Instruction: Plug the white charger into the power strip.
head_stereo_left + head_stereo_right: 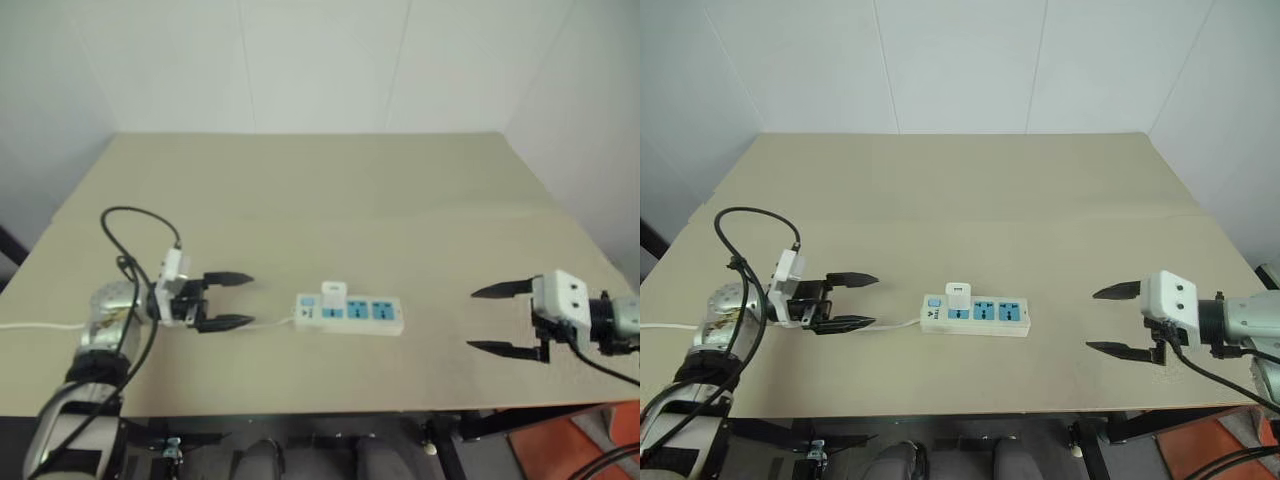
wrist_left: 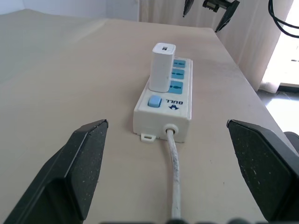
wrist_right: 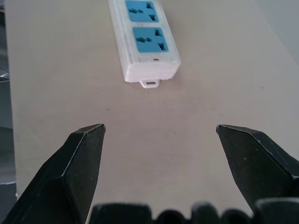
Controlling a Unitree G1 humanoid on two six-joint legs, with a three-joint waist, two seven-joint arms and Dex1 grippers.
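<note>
The power strip [image 1: 350, 314] lies flat near the table's front edge, its thin cord [image 2: 174, 168] running left. The white charger [image 1: 334, 294] stands upright in the strip's leftmost blue socket, beside the end switch [image 2: 154, 101]. My left gripper [image 1: 232, 300] hangs open just left of the strip, over the cord, its fingers pointing at the strip. Well to the right of the strip my right gripper [image 1: 492, 318] is open too, pointing back toward it with nothing between its fingers. Both grippers stand apart from the strip and charger.
The beige table [image 1: 320, 200] stretches bare behind the strip up to a white wall. A black cable [image 1: 125, 240] loops over my left wrist. The table's front edge runs just below both grippers, and an orange object [image 1: 590, 455] sits on the floor at the right.
</note>
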